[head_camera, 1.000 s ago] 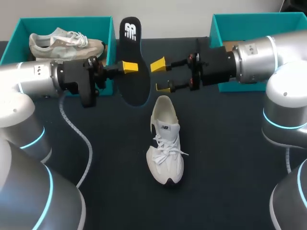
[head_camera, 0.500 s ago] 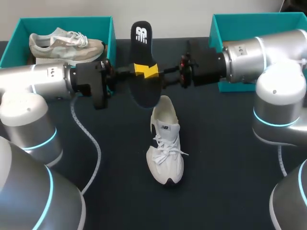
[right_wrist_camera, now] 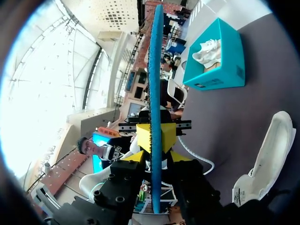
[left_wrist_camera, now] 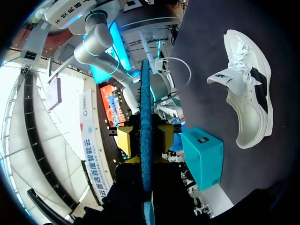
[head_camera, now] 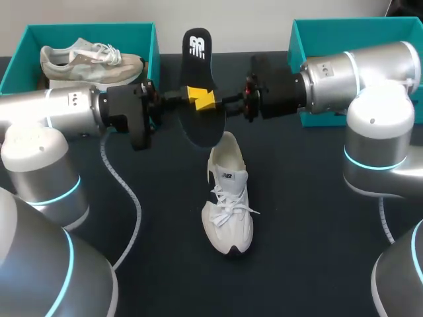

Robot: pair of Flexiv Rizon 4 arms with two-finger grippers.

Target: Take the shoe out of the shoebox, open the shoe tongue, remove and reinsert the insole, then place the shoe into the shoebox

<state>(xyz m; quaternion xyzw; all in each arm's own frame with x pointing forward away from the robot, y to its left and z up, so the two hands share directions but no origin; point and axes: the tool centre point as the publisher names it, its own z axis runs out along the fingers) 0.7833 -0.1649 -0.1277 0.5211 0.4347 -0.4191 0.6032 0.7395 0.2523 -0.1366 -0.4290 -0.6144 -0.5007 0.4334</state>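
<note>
Nearest on the worktop (head_camera: 310, 224), the white shoe (head_camera: 228, 211) lies upright, toe toward the robot. Just beyond its heel, the black insole (head_camera: 200, 109) is held above the surface, with the left fingers (left_wrist_camera: 124, 139) and right fingers (right_wrist_camera: 168, 135) both clamped on it. Farther back stand the left shoebox (head_camera: 153, 49) and right shoebox (head_camera: 296, 39).

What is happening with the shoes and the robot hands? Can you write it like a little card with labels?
Left gripper: shut on the insole, holding it above the table
Right gripper: at the same spot on the insole, coming from the other side; grip unclear
White shoe: lying on the table, just below the insole
Second shoe: inside the left shoebox
Right shoebox: open, inside mostly hidden
</note>
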